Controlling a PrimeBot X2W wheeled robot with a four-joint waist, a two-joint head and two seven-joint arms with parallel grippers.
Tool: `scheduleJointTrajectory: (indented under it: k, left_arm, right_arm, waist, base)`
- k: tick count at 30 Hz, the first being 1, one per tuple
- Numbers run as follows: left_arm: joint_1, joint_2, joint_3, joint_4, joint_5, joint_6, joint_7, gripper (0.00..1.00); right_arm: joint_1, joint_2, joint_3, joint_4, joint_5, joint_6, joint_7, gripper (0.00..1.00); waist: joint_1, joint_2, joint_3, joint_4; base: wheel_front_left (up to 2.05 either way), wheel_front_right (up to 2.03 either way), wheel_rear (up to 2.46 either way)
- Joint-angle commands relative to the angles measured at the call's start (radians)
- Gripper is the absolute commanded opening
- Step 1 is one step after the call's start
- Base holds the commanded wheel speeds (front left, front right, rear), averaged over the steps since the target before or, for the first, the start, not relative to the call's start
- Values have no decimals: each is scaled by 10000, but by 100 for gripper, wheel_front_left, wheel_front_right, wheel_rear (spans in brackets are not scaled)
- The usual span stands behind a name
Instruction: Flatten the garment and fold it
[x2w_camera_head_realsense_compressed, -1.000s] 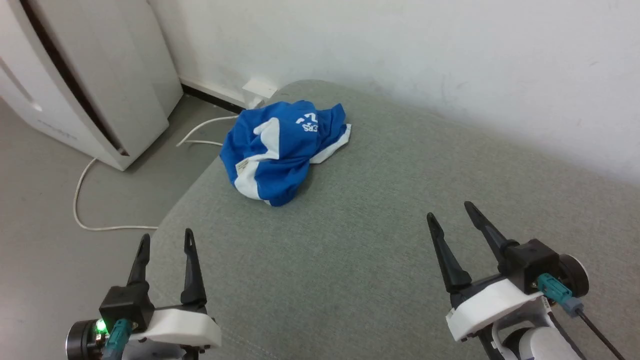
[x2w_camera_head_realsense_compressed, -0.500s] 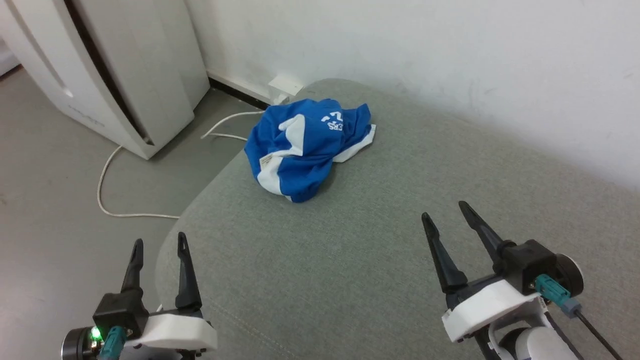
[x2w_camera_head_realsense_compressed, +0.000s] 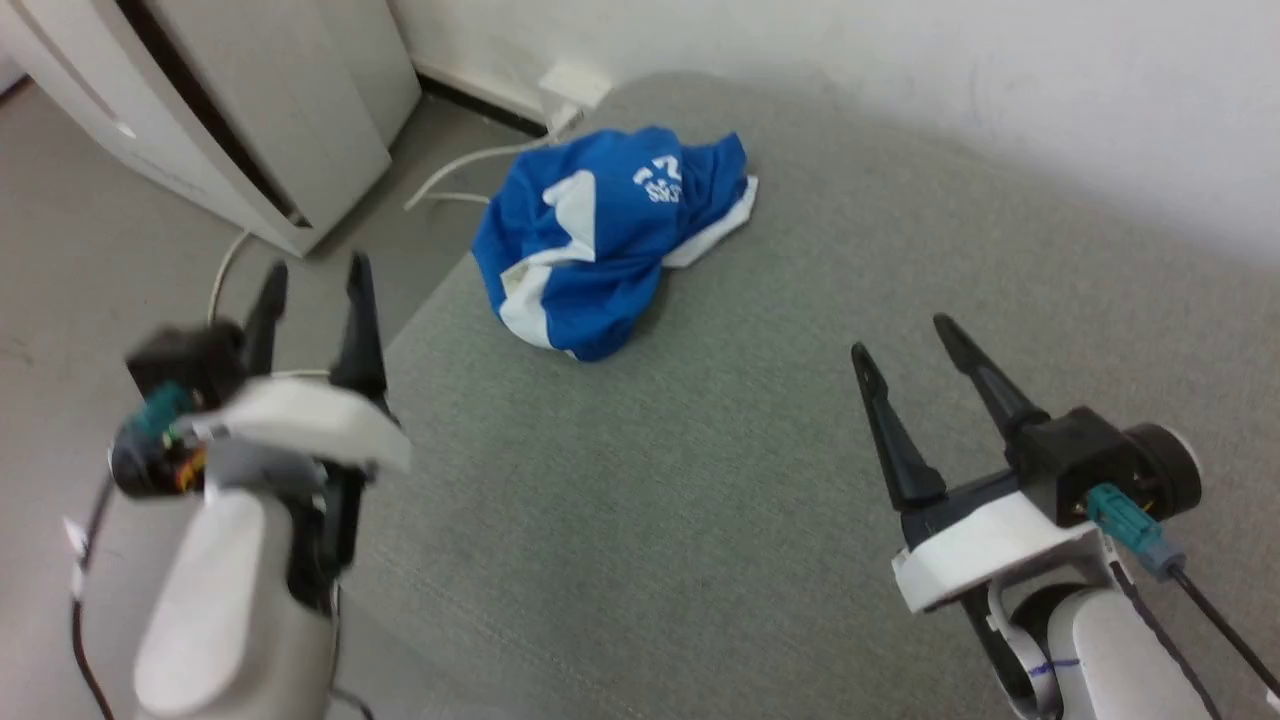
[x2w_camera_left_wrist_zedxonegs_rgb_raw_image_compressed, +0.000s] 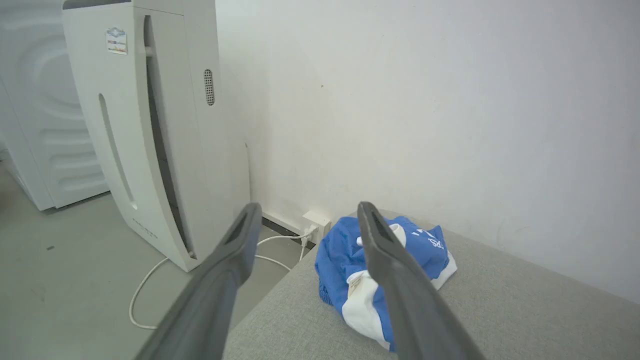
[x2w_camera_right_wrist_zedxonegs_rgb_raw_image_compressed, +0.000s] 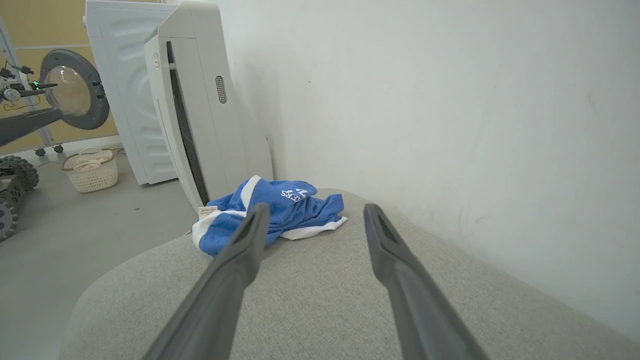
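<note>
Where the grey padded surface (x2w_camera_head_realsense_compressed: 700, 480) curves toward a tall white appliance (x2w_camera_head_realsense_compressed: 250, 110), the garment (x2w_camera_head_realsense_compressed: 590, 260) lies crumpled near that edge, "ERS" legible in white. The left end effector (x2w_camera_head_realsense_compressed: 316, 266) and right end effector (x2w_camera_head_realsense_compressed: 901, 335) hover short of it, fingers apart and empty. A pale basket (x2w_camera_right_wrist_zedxonegs_rgb_raw_image_compressed: 91, 172), contents unclear, stands on the floor, where a white cable (x2w_camera_head_realsense_compressed: 450, 170) also trails.

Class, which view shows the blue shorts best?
Head view: the shorts show whole and unobstructed from above. Left wrist view: a finger of the left gripper crosses them. Right wrist view: a finger of the right gripper overlaps their near edge.
</note>
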Motion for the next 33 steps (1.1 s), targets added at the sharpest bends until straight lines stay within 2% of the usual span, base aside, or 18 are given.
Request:
scheduleJointTrajectory:
  k: [1, 4, 8, 16, 20, 25, 26, 27, 28, 33]
  left_arm:
    - [-306, 41, 77, 165, -133, -89, 70, 100]
    - [-1511, 187, 307, 980, -677, -374, 703, 100]
    - [-2768, 474, 645, 1891, -1168, -483, 1391, 100]
    - [-3805, 1081, 1079, 3144, -2046, -637, 3169, 100]
    - [-3805, 1224, 1235, 3399, -2435, -519, 4090, 100]
    - [-3453, 1414, 1244, 3476, -2606, -18, 5380, 100]
    - [-3363, 1436, 1240, 3404, -2621, 53, 5536, 76]
    - [-3261, 1454, 1229, 3320, -2622, 111, 5644, 44]
    - [-3143, 1493, 1220, 3230, -2606, 171, 5736, 2]
    - [-2520, 1819, 1254, 2643, -2287, 560, 5650, 0]
  right_arm:
    - [-166, -22, -18, -91, -86, 54, 42, 100]
    - [-441, -55, -65, -360, -313, 54, 158, 100]
    - [-779, -82, -386, -624, -548, 54, 117, 100]
    - [-1208, -43, -935, -710, -664, 54, -269, 100]
    - [-1223, -29, -1131, -653, -653, 54, -401, 100]
    - [-1144, -25, -1320, -471, -447, 54, -438, 100]
    - [-1128, -25, -1331, -434, -375, 54, -440, 100]
    - [-1109, -24, -1331, -392, -308, 54, -463, 100]
    - [-1085, -24, -1315, -350, -249, 54, -474, 100]
    - [-840, -23, -1193, -20, 88, 54, -546, 100]
  waist:
    - [-1, 0, 1755, -1237]
    - [-1, 0, 2668, -1795]
    - [-1, 0, 3620, -2459]
    - [-1, 0, 4562, -3465]
    - [-1, 0, 4554, -3659]
    - [-1, 0, 4117, -3742]
    - [-1, 0, 3993, -3743]
    - [-1, 0, 3834, -3739]
    - [-1, 0, 3680, -3738]
    - [-1, 0, 2608, -3728]
  base:
    - [0, 0, 0]
    - [0, 0, 0]
    - [0, 0, 0]
    - [0, 0, 0]
    - [0, 0, 0]
    - [0, 0, 0]
    - [0, 0, 0]
    - [0, 0, 0]
    - [0, 0, 0]
    - [0, 0, 0]
